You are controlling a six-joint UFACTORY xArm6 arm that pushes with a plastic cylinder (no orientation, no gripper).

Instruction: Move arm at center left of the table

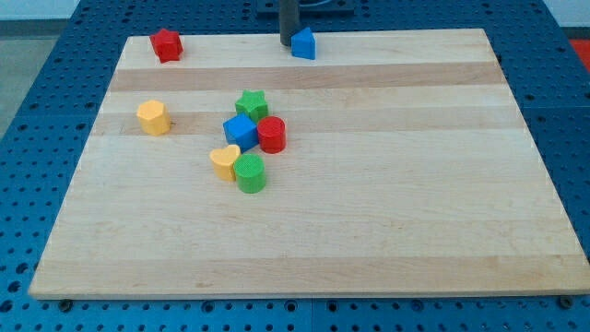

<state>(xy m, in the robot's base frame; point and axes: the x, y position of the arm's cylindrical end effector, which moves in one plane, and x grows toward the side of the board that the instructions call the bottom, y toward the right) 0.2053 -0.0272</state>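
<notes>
Dark rod's tip (288,42) at the pale wooden counter's (387,212) top edge, touching a blue pointed block (303,43), rod fitted as end effector, 5 blocks clustered mid-counter.

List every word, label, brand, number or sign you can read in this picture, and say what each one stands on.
None: no readable text shows anywhere in the camera view.
Light wooden table top: bare grain, no marks.
Coloured plastic blocks, such as the red cylinder and the blue cube: plain faces.
Blue perforated base: holes only.
</notes>
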